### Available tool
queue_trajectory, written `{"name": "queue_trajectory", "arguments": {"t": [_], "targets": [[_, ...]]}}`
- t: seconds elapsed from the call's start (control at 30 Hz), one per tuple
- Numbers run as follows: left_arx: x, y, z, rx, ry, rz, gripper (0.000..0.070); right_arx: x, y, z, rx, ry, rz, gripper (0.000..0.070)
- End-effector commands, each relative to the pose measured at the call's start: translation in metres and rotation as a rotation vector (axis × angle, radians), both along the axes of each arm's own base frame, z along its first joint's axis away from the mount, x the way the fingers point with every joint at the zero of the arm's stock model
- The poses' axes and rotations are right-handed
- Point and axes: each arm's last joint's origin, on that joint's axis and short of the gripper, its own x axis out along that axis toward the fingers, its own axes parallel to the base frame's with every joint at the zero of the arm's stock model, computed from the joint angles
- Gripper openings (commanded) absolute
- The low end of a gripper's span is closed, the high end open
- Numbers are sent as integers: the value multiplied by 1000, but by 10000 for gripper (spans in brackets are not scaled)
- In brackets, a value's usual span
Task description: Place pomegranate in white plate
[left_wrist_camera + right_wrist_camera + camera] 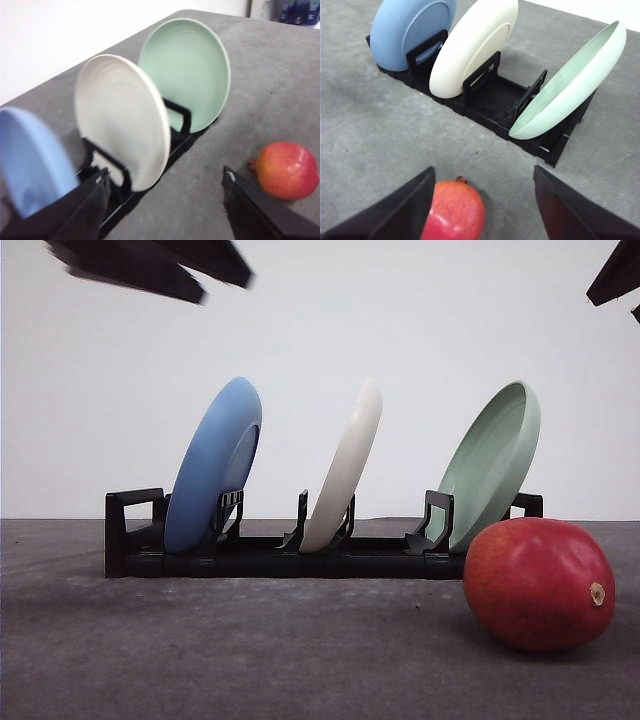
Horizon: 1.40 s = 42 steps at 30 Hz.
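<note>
Grey matte table [200,660] under pomegranate [538,583]; white wall [400,330] behind.

Red pomegranate [538,584], cream white plate [346,464], black rack [280,558]

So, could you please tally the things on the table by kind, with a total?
Plates: 3, blue, white, green
Rack: 1
Pomegranate: 1
Total: 5
</note>
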Motion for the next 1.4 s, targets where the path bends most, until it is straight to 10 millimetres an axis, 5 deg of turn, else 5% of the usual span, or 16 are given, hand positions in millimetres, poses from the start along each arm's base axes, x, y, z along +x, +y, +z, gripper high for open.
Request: {"name": "queue_trajectory", "arguments": {"t": [0.0, 0.57, 0.93, 1.13, 1.37], "targets": [[6, -11, 3, -26, -18, -14, 429, 0, 1, 6, 18, -18, 0, 399], [70, -88, -39, 11, 48, 31, 429, 1, 1, 6, 21, -26, 0, 399], [106, -120, -58, 53, 73, 66, 421, 1, 1, 6, 21, -26, 0, 399], [107, -121, -59, 59, 72, 81, 149, 1, 1, 6, 22, -28, 0, 399], [107, -121, -59, 2, 129, 112, 23, 1, 1, 7, 23, -31, 0, 399]]}}
